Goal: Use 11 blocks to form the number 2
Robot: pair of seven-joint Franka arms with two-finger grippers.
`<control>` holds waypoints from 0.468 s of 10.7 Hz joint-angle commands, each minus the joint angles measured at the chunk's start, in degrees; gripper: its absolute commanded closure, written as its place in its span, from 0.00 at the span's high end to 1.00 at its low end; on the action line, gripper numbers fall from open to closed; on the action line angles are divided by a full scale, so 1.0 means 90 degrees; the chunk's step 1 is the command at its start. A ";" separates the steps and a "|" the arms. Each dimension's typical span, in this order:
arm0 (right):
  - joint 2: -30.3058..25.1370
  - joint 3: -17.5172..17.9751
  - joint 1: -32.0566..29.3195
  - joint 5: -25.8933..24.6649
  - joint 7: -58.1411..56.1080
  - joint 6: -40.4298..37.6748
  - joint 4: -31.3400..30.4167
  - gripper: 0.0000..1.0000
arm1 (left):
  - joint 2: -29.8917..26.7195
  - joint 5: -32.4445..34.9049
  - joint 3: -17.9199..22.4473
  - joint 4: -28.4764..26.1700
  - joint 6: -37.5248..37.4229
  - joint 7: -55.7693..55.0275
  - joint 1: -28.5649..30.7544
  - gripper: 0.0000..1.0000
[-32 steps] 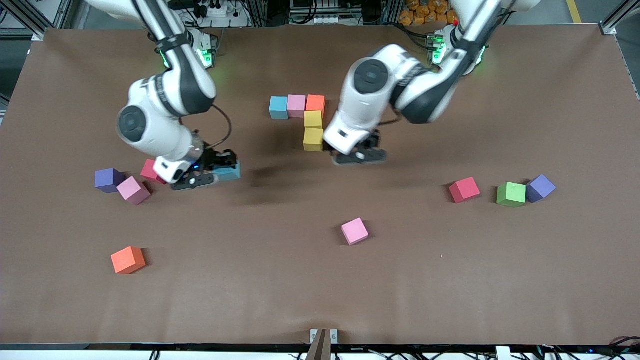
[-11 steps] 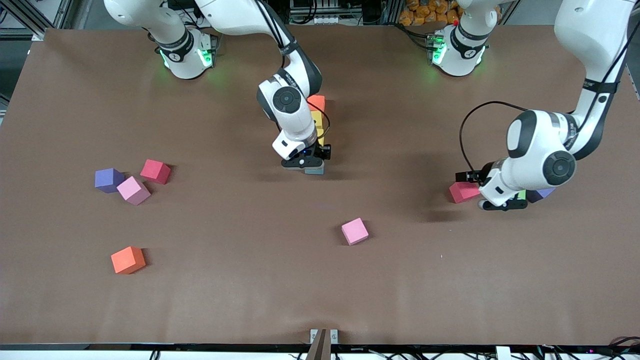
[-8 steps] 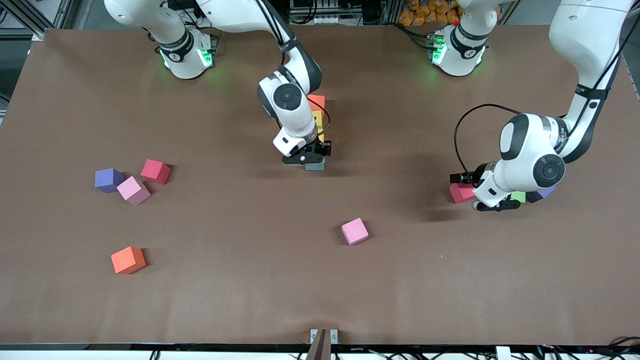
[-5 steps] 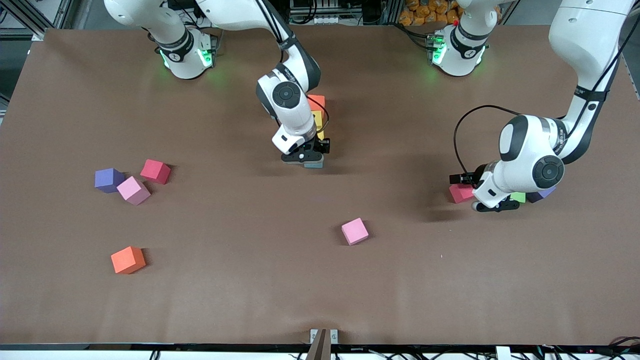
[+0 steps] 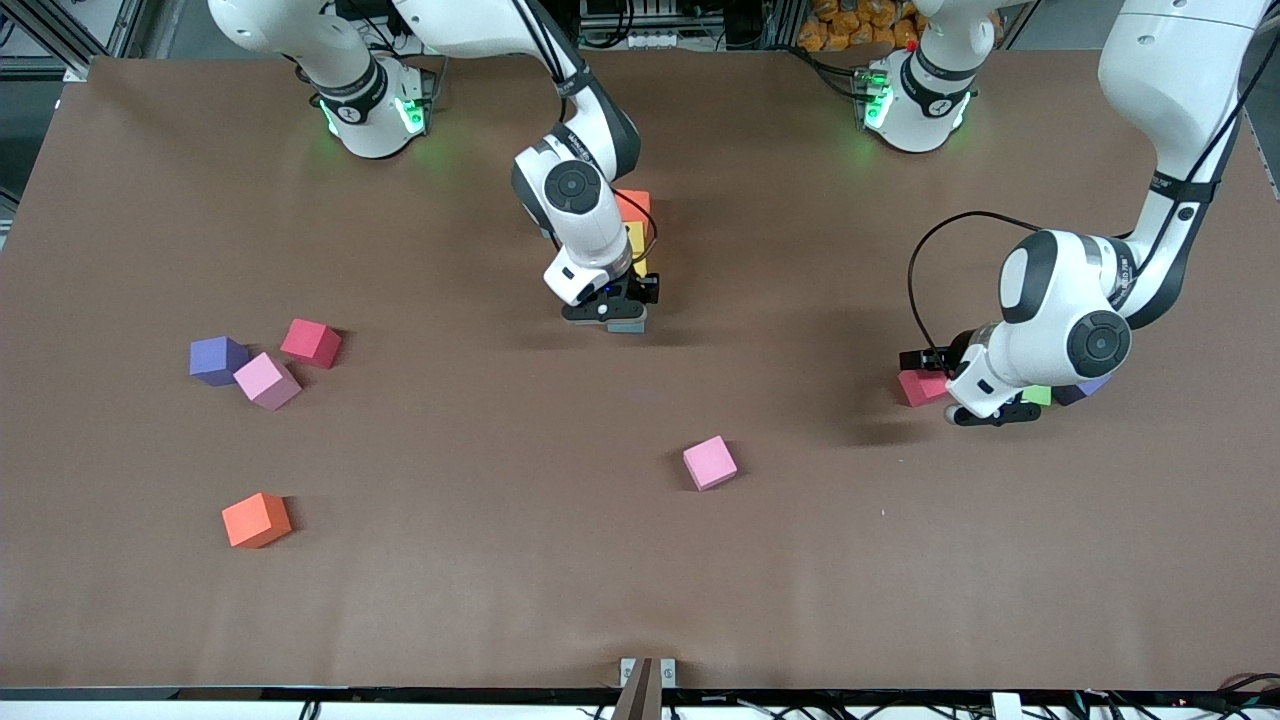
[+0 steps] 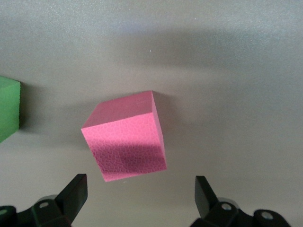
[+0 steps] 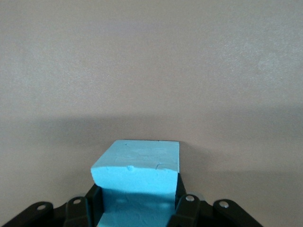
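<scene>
Number 2: we are seeing only part of it, an orange block [image 5: 632, 203] and a yellow block [image 5: 634, 237] showing past the right arm near mid-worktop.
Right tool [image 5: 606, 314]: we are watching it gripping a blue block [image 7: 137, 182] just over the worktop [image 5: 500, 600], beside the yellow block.
Left tool [image 6: 142, 201]: it is standing wide open, hovering over a red block [image 6: 127, 136] toward the left arm's end, with a green block [image 6: 8, 108] beside it.
Loose blocks: a pink block [image 5: 709, 462], an orange one [image 5: 256, 520], a second red block [image 5: 311, 342] and another pink one [image 5: 267, 380] are lying apart.
Writing: we are reading none.
</scene>
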 commanded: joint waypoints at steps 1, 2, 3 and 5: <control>-0.0337 -0.0041 -0.0103 -0.0076 -0.0069 -0.0061 -0.0177 0.39 | 0.0005 -0.0017 -0.0001 0.0057 0.0008 -0.0047 -0.0027 1.00; -0.0464 -0.0041 -0.0249 -0.0076 -0.0244 -0.0390 -0.0157 0.39 | 0.0005 -0.0017 -0.0001 0.0067 0.0008 -0.0047 -0.0027 1.00; -0.0572 -0.0070 -0.0328 -0.0076 -0.0352 -0.0597 -0.0157 0.39 | -0.0005 -0.0007 -0.0001 0.0077 0.0008 -0.0047 -0.0027 1.00; -0.0651 -0.0080 -0.0475 -0.0076 -0.0615 -0.0638 -0.0157 0.39 | 0.0014 -0.0007 -0.0001 0.0106 0.0008 -0.0047 -0.0036 1.00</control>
